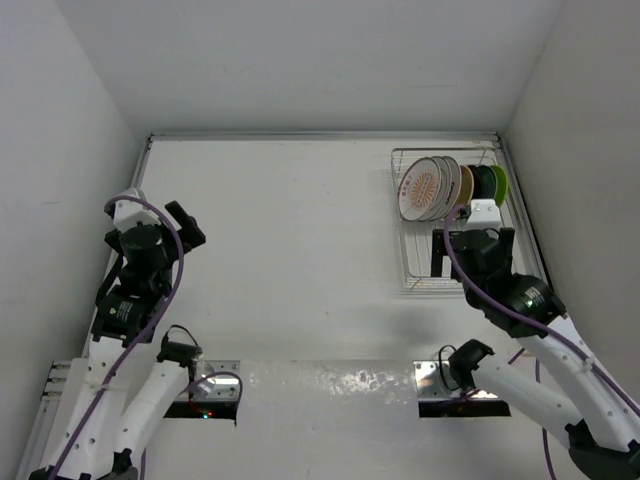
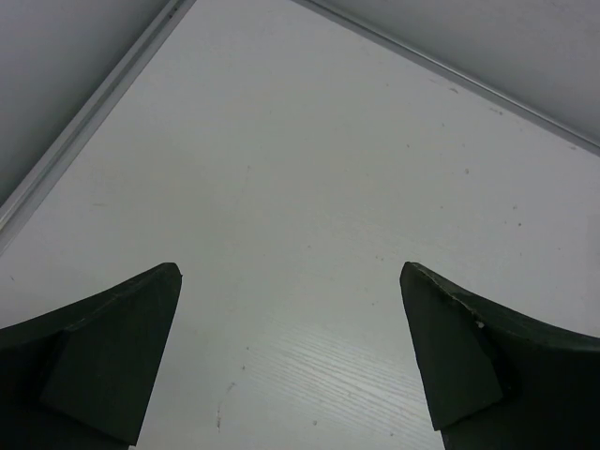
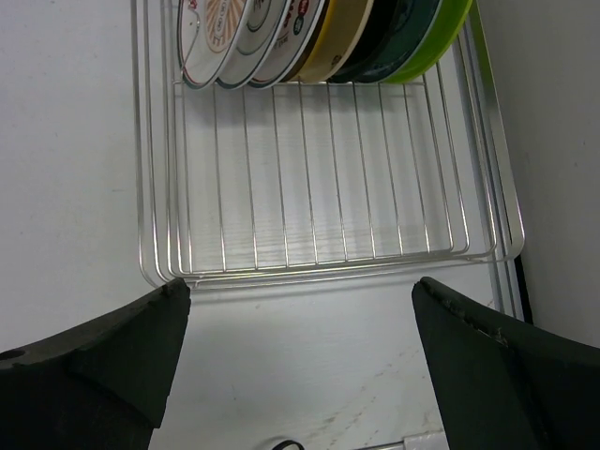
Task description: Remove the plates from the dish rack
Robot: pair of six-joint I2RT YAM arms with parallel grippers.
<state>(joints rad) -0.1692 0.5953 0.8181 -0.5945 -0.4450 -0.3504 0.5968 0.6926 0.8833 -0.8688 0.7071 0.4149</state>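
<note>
Holds the right gripper [image 3: 298, 286] wide open, empty, before the dish rack [image 3: 309, 225] in the far right corner, lined up to pinch upright plates [image 3: 220, 42].

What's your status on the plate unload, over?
Left black two-finger pincer open, empty, over white table. Right black pincer open, empty, at near edge of rectangular silver wire dish rack. Small round plates standing at its far end. Nothing blocking.

Bright, flat light from overhead
We see glare patches on the table's [image 1: 300, 250] near edge, a faint soft shadow beside the rack [image 1: 415, 255], and sharp wrist views with dark, unlit fingers [image 2: 103, 366].
</note>
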